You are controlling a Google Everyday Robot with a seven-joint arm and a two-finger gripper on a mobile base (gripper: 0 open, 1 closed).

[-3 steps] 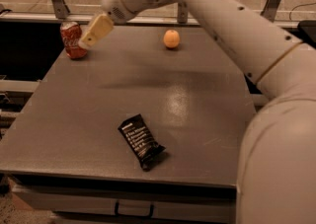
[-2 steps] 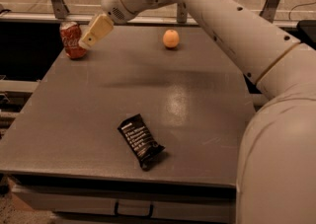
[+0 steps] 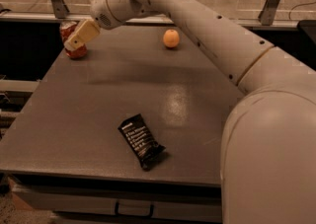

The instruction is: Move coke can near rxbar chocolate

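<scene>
One gripper is edging onto the coke can at ten o'clock, grip indiscernible; rxbar chocolate is waiting at six.

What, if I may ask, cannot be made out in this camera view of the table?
- Coke can: its middle is covered by the gripper in front of it, so the label and any contact are hidden.
- Rxbar chocolate: the white text is too small to read.
- Table: its near right corner is hidden behind the robot's arm.
- The arm itself: cut off by the right and bottom edges.
</scene>
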